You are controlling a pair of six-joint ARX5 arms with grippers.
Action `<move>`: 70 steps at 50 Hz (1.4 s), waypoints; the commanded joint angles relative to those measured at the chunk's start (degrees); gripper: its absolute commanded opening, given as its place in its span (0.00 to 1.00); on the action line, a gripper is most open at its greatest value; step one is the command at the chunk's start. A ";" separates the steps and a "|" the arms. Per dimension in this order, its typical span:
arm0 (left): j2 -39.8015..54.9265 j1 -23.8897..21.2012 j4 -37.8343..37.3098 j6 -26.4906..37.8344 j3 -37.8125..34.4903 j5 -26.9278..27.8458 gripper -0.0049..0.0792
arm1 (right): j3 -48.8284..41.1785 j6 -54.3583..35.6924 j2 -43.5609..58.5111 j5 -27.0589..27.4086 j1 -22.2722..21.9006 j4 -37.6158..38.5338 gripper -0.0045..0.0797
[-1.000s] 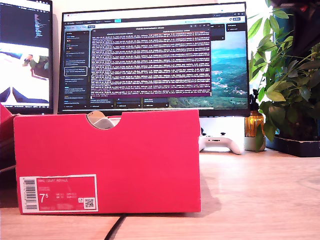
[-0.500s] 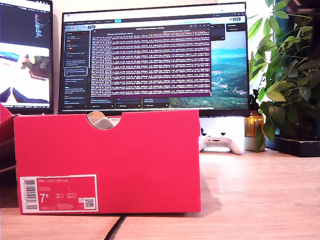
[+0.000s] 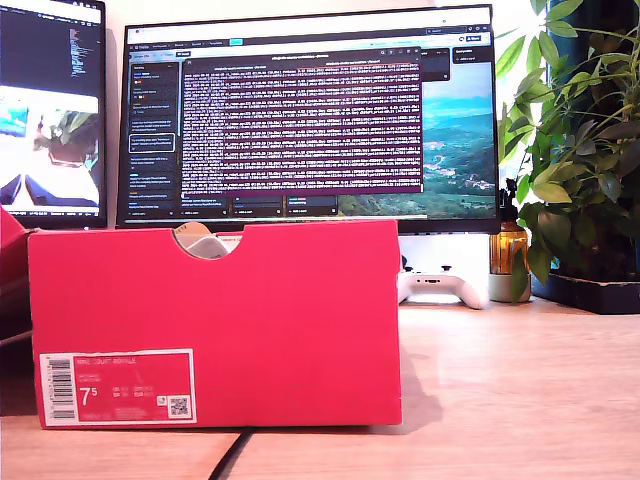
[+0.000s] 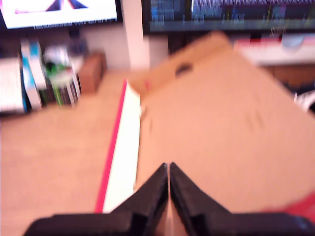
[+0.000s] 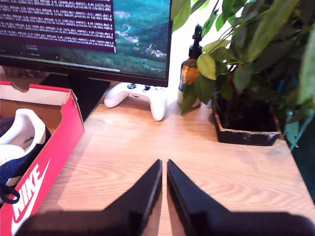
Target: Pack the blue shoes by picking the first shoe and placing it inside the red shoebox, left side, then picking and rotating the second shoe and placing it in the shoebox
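My first claw (image 4: 168, 169) has its jaws pressed together with nothing between them, above a blurred brown cardboard surface beside a white-and-red edge; I cannot tell which part of the box that is. My second claw (image 5: 164, 169) is likewise closed and holds nothing, hanging over bare desk (image 5: 197, 147) just beside the red shoebox (image 5: 49, 162). In the second wrist view, one of the blue shoes (image 5: 19, 157) lies inside that box, its white lining and navy upper showing; how many shoes are in there is hidden. In the exterior view the red shoebox (image 3: 215, 325) stands nearest, on the exterior view's left, label facing the camera. Beyond it lie a white game controller (image 3: 443, 287), an amber bottle (image 3: 510, 255), a potted plant (image 3: 575, 150) and the monitor (image 3: 310, 115).
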 commanded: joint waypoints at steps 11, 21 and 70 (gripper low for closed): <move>-0.33 0.09 -2.60 0.00 -1.68 0.07 0.04 | -5.20 -3.19 -5.60 1.31 -1.29 0.07 0.04; -0.33 0.09 -2.62 0.00 -1.68 0.09 0.04 | -8.31 -2.99 -10.88 1.31 -5.11 0.48 0.04; -0.33 0.09 -2.62 0.00 -1.68 0.09 0.04 | -27.89 7.23 -21.03 -2.08 -12.15 15.23 0.04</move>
